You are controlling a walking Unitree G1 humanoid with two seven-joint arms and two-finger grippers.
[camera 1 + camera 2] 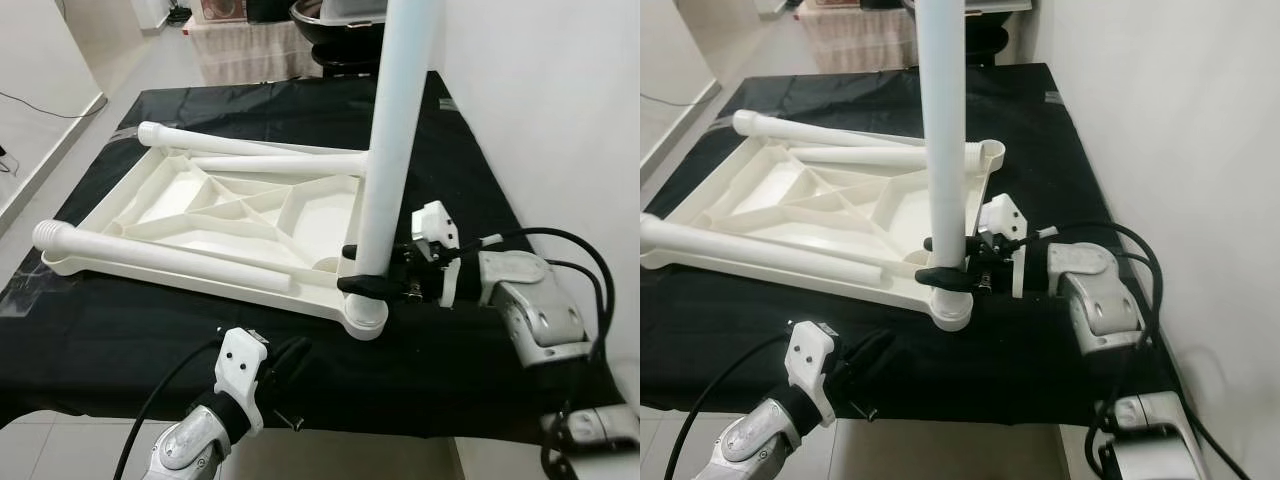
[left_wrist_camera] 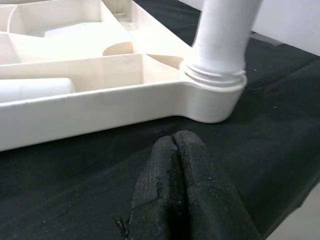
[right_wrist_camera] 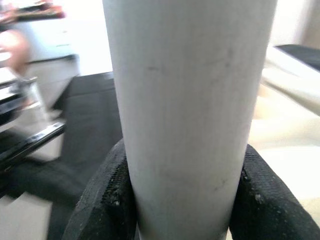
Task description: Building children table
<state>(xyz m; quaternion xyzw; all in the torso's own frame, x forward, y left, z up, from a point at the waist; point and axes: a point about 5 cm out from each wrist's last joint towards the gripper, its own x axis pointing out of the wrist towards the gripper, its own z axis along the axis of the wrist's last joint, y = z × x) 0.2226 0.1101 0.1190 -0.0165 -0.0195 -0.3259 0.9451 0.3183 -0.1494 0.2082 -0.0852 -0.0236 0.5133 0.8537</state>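
At lower left of the frame, the left gripper (image 1: 290, 362) has black, fabric-textured fingers behind a white angular wrist bracket on a silver arm trailing a black cable. At right, the right gripper (image 1: 362, 268) matches, its silver forearm (image 1: 535, 305) looped with thick black cables.

tabletop (image 1: 200, 215): we see white moulded plastic, smooth, slight sheen, ribbed underside
upright leg (image 1: 395, 140): we read it as white plastic tube, smooth, satin; faint scuffs in the right wrist view
loose legs (image 1: 250, 150): same white plastic, we see threaded ends
cloth (image 1: 120, 330): black fabric, matt, fine weave, we note some lint
right gripper (image 1: 362, 268): fingers black, matt, grainy texture
left gripper (image 2: 175, 200): same black rough pads
arms (image 1: 535, 310): silver metal look, brushed, dull gloss
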